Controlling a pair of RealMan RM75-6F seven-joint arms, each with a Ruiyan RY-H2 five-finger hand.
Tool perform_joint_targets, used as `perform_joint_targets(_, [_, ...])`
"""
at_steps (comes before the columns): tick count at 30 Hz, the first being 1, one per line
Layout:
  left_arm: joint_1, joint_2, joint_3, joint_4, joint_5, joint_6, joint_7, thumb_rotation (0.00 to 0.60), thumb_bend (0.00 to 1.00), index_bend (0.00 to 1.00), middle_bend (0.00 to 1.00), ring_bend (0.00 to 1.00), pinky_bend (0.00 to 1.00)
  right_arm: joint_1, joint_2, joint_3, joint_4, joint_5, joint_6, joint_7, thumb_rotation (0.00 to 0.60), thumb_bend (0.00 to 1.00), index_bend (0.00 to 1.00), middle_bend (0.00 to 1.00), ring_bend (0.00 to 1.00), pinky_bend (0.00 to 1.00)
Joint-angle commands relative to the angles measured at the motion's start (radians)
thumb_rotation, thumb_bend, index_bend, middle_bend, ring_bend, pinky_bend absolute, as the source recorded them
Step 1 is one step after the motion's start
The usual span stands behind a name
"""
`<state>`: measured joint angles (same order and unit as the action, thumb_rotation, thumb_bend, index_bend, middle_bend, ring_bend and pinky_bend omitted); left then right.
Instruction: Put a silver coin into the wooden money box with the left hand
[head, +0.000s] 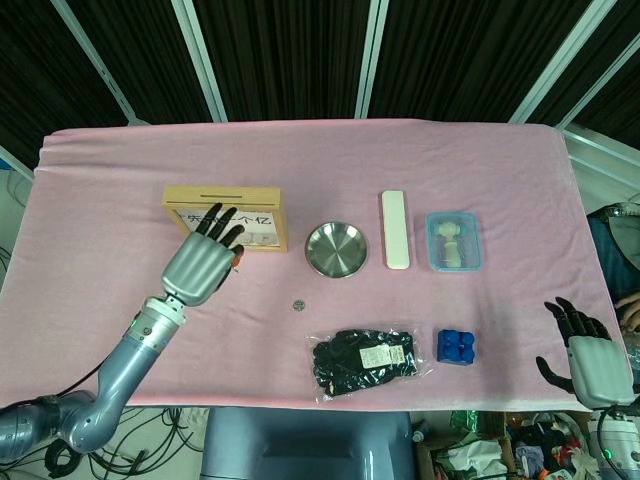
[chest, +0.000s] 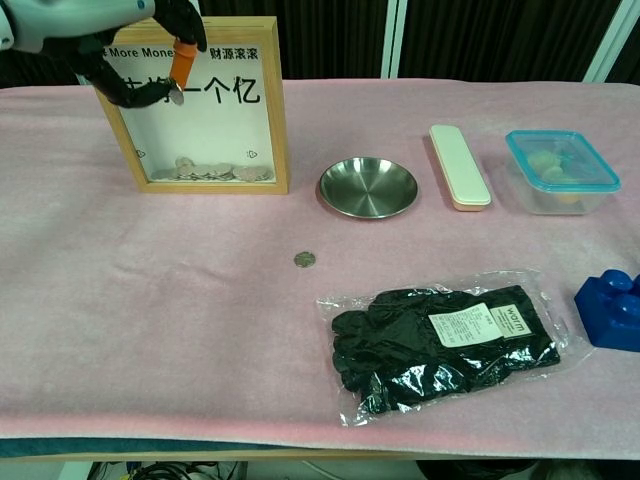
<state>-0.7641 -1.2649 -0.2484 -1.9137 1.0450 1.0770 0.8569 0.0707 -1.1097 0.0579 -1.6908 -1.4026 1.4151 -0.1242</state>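
Left hand (chest: 120, 40): raised in front of the upper part of the wooden money box (chest: 215, 110), pinching a silver coin (chest: 177, 96) between thumb and an orange-tipped finger (coin small, seen only in the chest view).
Wooden money box: upright on the pink surface (head: 100, 200), slot in its top edge, coins heaped at the bottom behind the pane.
Second coin (chest: 304, 259): flat on the cloth, between the steel dish (chest: 368, 187) and the bagged black gloves (chest: 440, 335).
Right hand (head: 588, 352): at the near right edge, fingers spread, holding nothing.
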Motion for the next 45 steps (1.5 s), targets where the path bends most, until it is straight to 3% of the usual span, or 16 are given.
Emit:
perform_joint_targets(1, [-0.068, 0.051, -0.092, -0.034, -0.167, 0.007, 0.057, 0.600, 0.47, 0.65, 0.22, 0.00, 0.00, 0.000, 0.000, 0.001, 0.000, 0.001, 0.001, -0.001, 0.600, 0.23, 0.14, 0.07, 0.17, 0.18])
perform_joint_targets(7, [-0.173, 0.066, -0.167, 0.029, -0.347, 0.009, 0.101, 0.600, 0.47, 0.65, 0.23, 0.00, 0.00, -0.001, -0.001, 0.002, 0.000, 0.004, 0.002, -0.002, 0.600, 0.23, 0.14, 0.07, 0.17, 0.18])
perform_joint_targets(17, [-0.266, 0.027, -0.190, 0.173, -0.527, 0.011, 0.079, 0.600, 0.47, 0.65, 0.23, 0.00, 0.00, -0.001, 0.002, 0.004, -0.002, 0.007, 0.000, 0.004, 0.600, 0.23, 0.14, 0.07, 0.17, 0.18])
perform_joint_targets(29, [-0.262, -0.024, -0.127, 0.309, -0.520, -0.014, -0.039, 0.600, 0.47, 0.65, 0.23, 0.00, 0.00, -0.002, 0.004, 0.004, -0.004, 0.009, 0.000, 0.005, 0.600, 0.23, 0.14, 0.07, 0.17, 0.18])
perform_joint_targets(45, [-0.268, -0.070, -0.083, 0.374, -0.499, -0.019, -0.103, 0.600, 0.47, 0.65, 0.23, 0.00, 0.00, -0.002, 0.006, 0.005, -0.002, 0.005, 0.001, 0.011, 0.600, 0.23, 0.14, 0.07, 0.17, 0.18])
